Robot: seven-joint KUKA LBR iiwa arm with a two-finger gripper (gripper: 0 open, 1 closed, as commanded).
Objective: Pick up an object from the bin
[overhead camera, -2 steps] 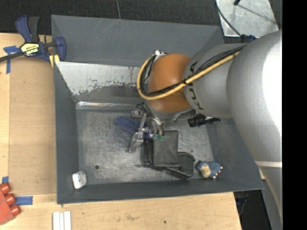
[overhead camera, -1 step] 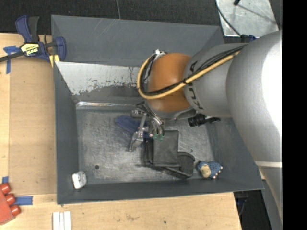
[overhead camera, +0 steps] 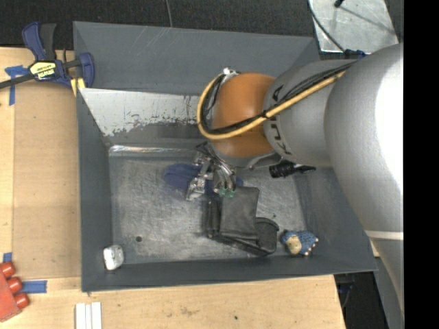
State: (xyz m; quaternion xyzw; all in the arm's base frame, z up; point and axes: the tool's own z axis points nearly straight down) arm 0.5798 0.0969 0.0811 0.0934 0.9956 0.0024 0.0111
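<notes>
- Four loose things lie in the grey bin (overhead camera: 92, 184) on my remote view.
- Far left, in the front corner, sits a small white lump (overhead camera: 113, 256), well apart from the rest.
- Mid-floor lies a soft blue piece (overhead camera: 177, 177), the thing nearest the gripper.
- The gripper (overhead camera: 209, 180) is low over the floor at that blue piece's right edge; I cannot tell whether its fingers are open or closed.
- Just right and forward of it lies a flat black pouch (overhead camera: 240, 218).
- Beside the pouch's right end rests a small blue-and-tan toy (overhead camera: 299, 242).
- The arm's orange cover (overhead camera: 236, 112) sits above the gripper.
</notes>
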